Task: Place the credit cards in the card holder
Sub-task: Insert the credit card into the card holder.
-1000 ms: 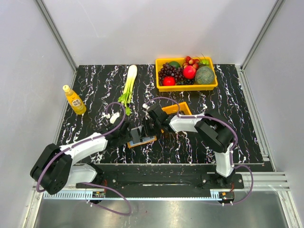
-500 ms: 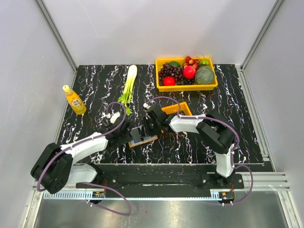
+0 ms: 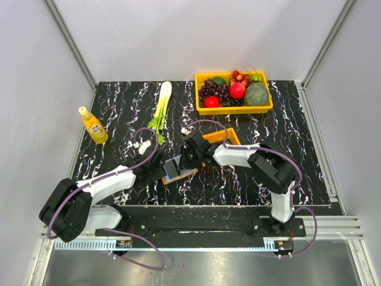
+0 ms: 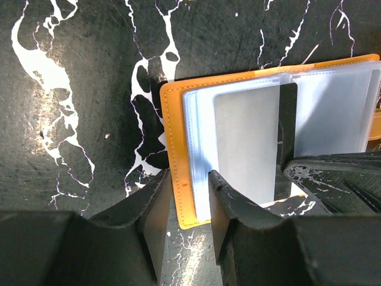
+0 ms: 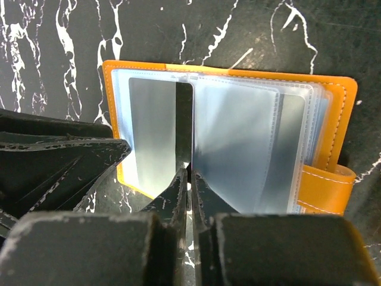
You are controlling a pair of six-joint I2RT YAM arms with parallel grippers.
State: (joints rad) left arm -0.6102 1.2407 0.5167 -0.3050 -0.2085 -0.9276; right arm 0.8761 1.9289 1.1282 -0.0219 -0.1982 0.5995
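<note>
The holder (image 5: 342, 107) lies open on the surface, left tool (image 4: 189, 176) straddling its left edge (gripped or not, I can't tell), right tool (image 5: 188, 173) pinching a card (image 5: 152, 131) seemingly mostly sleeved, so pushing home remains.

**Hidden Bits**

From above, the card holder (image 3: 190, 173) is mostly covered by the arms and too small to make out well. The left wrist picture cuts off its right end. The right tool (image 5: 189, 173) hides the bottom of the card (image 5: 184, 119) it pinches. Whether the left tool (image 4: 189, 179) squeezes the holder is unclear.
</note>
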